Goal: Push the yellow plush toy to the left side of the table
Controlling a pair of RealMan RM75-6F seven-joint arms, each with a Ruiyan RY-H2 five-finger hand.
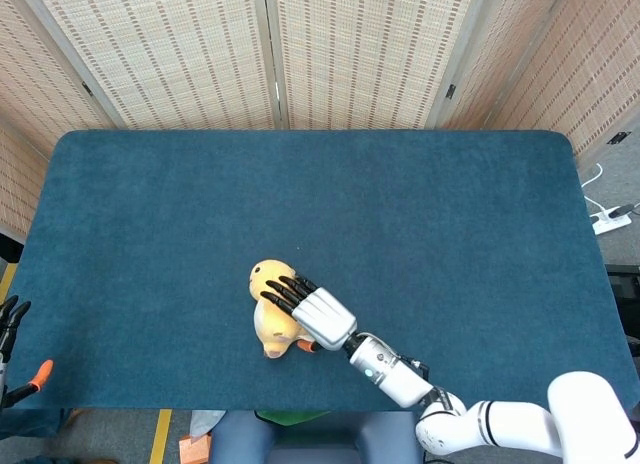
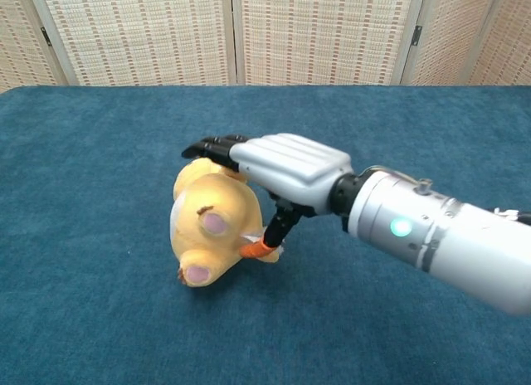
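Observation:
The yellow plush toy [image 1: 268, 324] lies on its side on the blue table [image 1: 150, 214], left of centre and near the front edge. In the chest view the plush toy [image 2: 209, 229] shows its pink foot pads toward the camera. My right hand [image 1: 312, 312] rests against the toy's right side, its dark fingers [image 1: 287, 288] stretched flat over the top of it. In the chest view the right hand [image 2: 286, 163] has its orange-tipped thumb touching the toy's lower side. My left hand [image 1: 10, 329] hangs off the table's front-left corner, fingers apart, holding nothing.
Woven screens [image 1: 270, 54] stand behind the table's far edge. A white power strip [image 1: 610, 221] lies on the floor to the right. Bare blue cloth stretches from the toy to the table's left edge [image 1: 35, 244].

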